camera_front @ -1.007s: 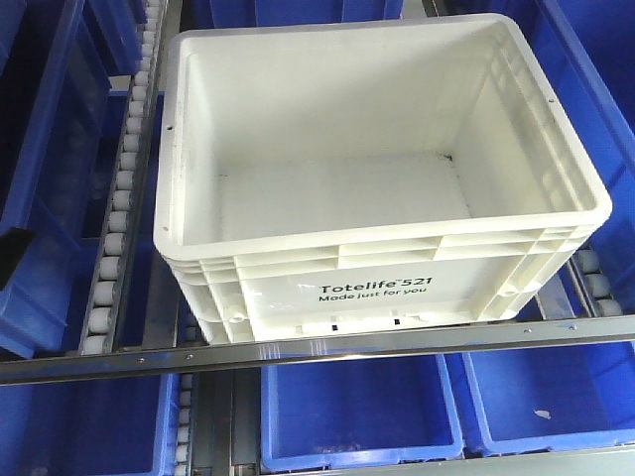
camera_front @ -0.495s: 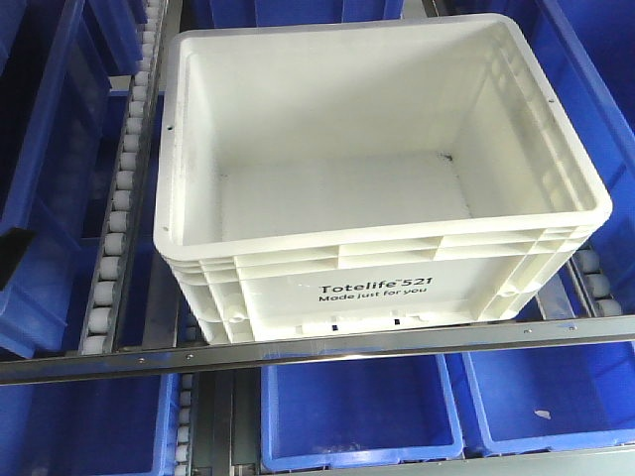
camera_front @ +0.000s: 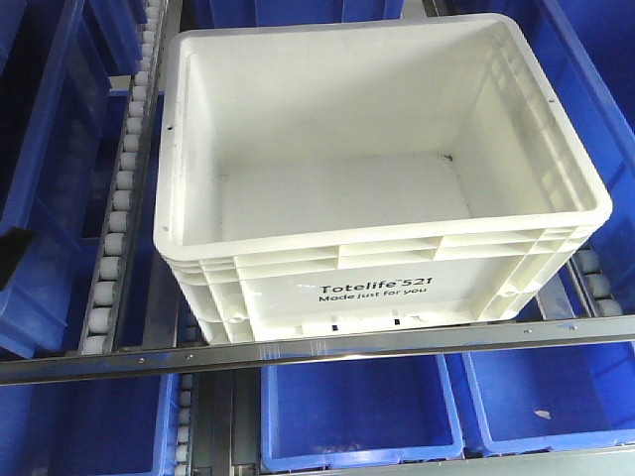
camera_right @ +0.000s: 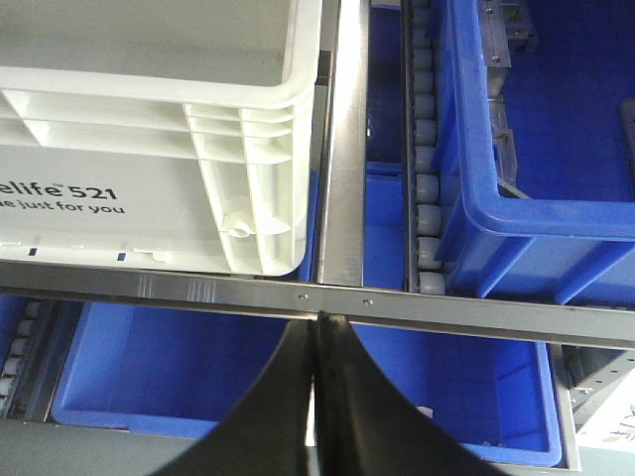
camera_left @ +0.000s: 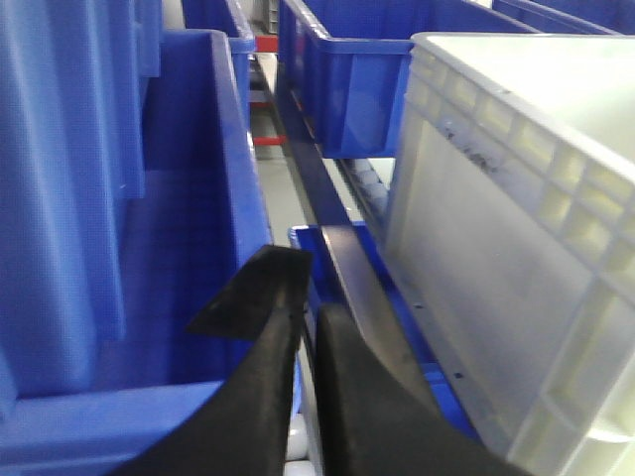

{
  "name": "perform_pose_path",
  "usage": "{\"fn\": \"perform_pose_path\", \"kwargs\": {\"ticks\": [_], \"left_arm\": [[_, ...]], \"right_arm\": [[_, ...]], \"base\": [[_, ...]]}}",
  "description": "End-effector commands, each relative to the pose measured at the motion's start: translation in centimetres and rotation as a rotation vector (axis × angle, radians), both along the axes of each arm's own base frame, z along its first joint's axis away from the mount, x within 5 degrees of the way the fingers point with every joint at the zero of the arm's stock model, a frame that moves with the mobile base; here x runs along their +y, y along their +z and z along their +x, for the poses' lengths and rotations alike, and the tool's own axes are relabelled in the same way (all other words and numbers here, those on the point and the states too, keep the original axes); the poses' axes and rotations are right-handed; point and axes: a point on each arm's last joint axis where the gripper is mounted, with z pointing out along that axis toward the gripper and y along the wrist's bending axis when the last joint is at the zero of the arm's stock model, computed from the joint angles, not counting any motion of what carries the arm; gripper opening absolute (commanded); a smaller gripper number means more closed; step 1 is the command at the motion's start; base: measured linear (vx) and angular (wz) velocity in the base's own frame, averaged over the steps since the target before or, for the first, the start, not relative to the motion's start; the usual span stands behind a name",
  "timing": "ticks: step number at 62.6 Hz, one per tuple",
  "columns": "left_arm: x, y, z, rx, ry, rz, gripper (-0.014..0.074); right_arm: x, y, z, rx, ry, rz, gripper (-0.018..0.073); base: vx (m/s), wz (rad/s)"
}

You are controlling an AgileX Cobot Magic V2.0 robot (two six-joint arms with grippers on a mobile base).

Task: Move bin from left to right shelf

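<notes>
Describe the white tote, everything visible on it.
The white tote is a large rectangular open-top bin, plastic by its look, with a ribbed, gridded rim band and smooth walls. Black print on the front wall reads "Totelife 521 Made just for you". It is empty, with faint scuffs and a dark speck on the floor. It sits upright on the shelf lane, slightly skewed, its front behind the metal front rail, flanked by roller tracks and blue bins. Neither claw touches it.

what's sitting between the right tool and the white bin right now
In the right wrist view, a metal shelf rail crosses between the right tool and the bin. The tool's tips sit just below the rail, with nothing else between.
</notes>
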Motion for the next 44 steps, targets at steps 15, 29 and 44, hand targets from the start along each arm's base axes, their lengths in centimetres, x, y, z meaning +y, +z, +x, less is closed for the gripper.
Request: {"fn": "perform_pose_path", "kwargs": {"ticks": [15,29,44], "left_arm": [[0.2,-0.3,-0.1,-0.175,0.028,-0.028,0.0038],[0.3,0.4,-0.2,-0.251,0.044,-0.032,0.0038],[0.5,0.4,-0.2,-0.252,0.089,-0.026,0.0038]], "right_arm": [[0.0,1.0,0.4,-0.07,0.001,-0.006,-0.0009],[0.0,1.0,0.4,-0.07,0.001,-0.006,-0.0009],[0.0,1.0,0.4,-0.07,0.001,-0.006,-0.0009]], "base": [[0.0,0.0],[0.0,0.0],[0.0,0.0]]}}
